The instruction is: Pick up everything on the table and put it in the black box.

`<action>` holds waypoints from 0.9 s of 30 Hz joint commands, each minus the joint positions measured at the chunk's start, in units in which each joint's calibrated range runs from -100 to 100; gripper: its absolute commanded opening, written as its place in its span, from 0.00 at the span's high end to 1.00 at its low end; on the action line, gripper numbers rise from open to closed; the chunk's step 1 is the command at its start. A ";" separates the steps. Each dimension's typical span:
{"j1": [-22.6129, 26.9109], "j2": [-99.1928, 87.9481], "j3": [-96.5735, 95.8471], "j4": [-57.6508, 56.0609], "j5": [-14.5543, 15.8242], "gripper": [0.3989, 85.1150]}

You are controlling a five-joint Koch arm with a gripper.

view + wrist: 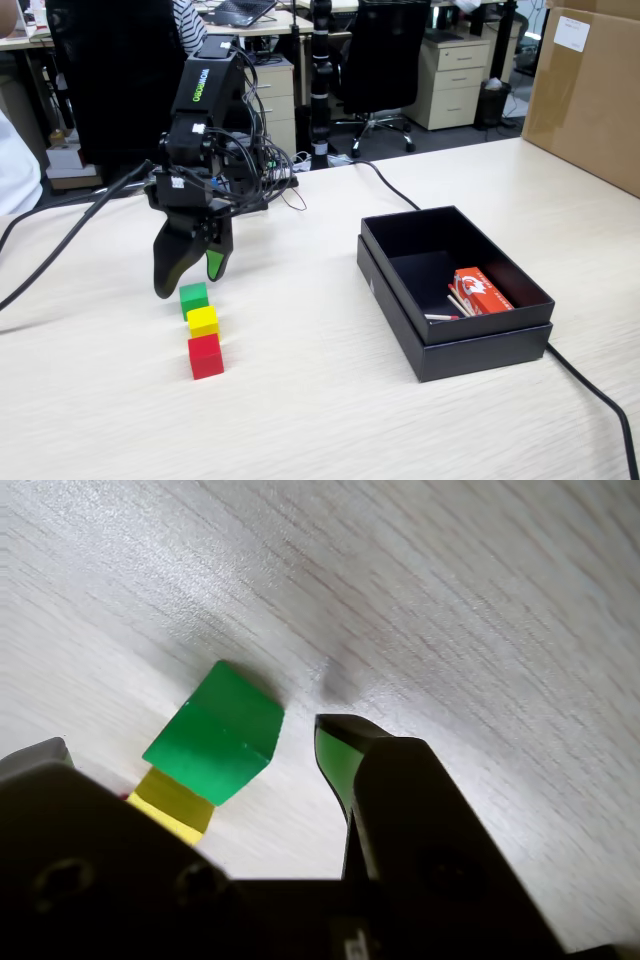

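The counter is a light beige wood-grain surface in an office with desks, drawer units and black swivel chairs behind it. The gripper hangs with its jaws spread wide, tips just above the counter. The green cube sits directly below and between the tips, on the counter. The yellow cube and red cube continue the row toward the camera. The black box stands well to the gripper's right in the fixed view; a brown carton stands beyond it.
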 commanded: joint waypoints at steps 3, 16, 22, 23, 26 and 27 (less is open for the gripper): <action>0.10 1.37 0.87 3.94 0.78 0.45; -0.68 2.74 -2.40 5.50 0.15 0.54; -0.98 2.97 -2.67 7.83 -0.44 0.66; -1.07 3.09 -2.67 8.18 -0.59 0.68; -1.37 3.32 -2.85 9.56 -0.98 0.78; -1.47 3.32 -2.85 9.99 -1.17 0.80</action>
